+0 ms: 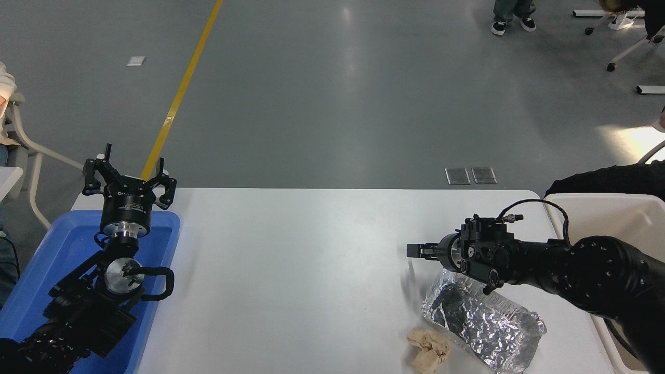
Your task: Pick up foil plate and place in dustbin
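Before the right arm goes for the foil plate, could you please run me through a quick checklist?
1. Foil plate free on the table: ok.
2. Right gripper over the plate: not ok, it points past the far-left corner.
3. Right gripper open: cannot tell.
4. Paper wad clear of the plate: not ok, it sits at the near edge.
5. Dustbin within view at right: ok.
6. Left gripper parked over the blue tray: ok.

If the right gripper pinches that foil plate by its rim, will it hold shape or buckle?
The foil plate looks thin and already crinkled, so its rim will probably bend under a pinch. It likely weighs little and may sag from one edge. Lying flat on the table, it should slide rather than roll.
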Motion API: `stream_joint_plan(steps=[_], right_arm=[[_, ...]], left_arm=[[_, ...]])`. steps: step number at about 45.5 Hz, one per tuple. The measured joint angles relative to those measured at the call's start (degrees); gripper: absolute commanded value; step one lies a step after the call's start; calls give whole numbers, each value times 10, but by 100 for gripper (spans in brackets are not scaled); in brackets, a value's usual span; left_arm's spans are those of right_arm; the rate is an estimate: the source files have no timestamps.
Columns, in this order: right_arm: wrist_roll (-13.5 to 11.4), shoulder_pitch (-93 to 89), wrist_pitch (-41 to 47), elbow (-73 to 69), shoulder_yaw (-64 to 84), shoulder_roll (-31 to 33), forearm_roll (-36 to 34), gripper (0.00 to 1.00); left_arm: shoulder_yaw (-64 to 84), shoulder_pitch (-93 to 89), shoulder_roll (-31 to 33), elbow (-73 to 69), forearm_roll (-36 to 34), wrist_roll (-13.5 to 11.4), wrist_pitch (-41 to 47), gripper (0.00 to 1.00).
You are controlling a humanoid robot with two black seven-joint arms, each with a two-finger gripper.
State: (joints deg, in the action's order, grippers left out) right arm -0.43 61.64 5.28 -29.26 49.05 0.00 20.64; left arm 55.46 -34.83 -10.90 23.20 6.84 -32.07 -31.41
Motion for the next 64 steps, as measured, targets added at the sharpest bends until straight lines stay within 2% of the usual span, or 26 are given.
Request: stream_joint_plan(steps=[12, 18, 37, 51, 64], right_arm=[[1, 49, 5, -50, 2, 1, 0, 100], [1, 84, 9, -92, 3, 22, 2, 100], [1, 297, 61, -323, 54, 173, 8, 100], [2, 548, 183, -533, 119, 268, 7, 100], [2, 718, 327, -622, 140, 316, 3, 100]], left_arm=[[0, 0, 0, 0, 0, 0, 0, 99], [0, 0, 0, 0, 0, 0, 0, 99], [0, 0, 0, 0, 0, 0, 0, 99], [0, 0, 0, 0, 0, 0, 0, 99], [0, 0, 0, 0, 0, -1, 0, 99]])
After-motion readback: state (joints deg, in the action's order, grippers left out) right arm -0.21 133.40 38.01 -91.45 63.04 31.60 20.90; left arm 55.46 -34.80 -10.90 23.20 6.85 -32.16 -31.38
